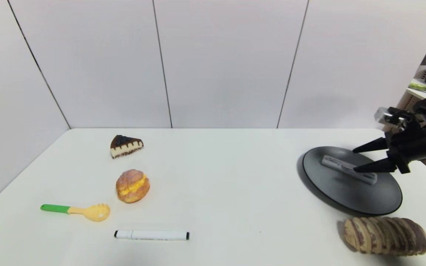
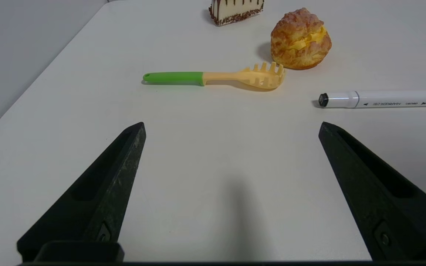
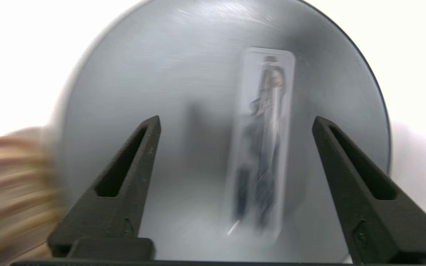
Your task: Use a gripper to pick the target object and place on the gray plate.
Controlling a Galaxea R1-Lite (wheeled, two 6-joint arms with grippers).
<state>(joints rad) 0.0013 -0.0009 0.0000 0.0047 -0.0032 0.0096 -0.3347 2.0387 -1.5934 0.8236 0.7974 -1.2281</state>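
Note:
The translucent whitish case (image 1: 348,169) lies flat on the gray plate (image 1: 350,192) at the right of the table. My right gripper (image 1: 355,159) is open and empty, above the plate's far right side, its fingertips just over the case. In the right wrist view the case (image 3: 263,147) lies on the plate (image 3: 131,81) between the spread fingers (image 3: 142,147) and below them, with dark contents showing. My left gripper (image 2: 231,127) is open and empty, over bare table at the near left; it does not show in the head view.
A sliced brown bread loaf (image 1: 385,236) lies just in front of the plate. A white marker (image 1: 152,235), a green-handled pasta spoon (image 1: 78,211), a cream puff (image 1: 132,186) and a cake slice (image 1: 125,146) lie on the left half. Shelving stands at the far right.

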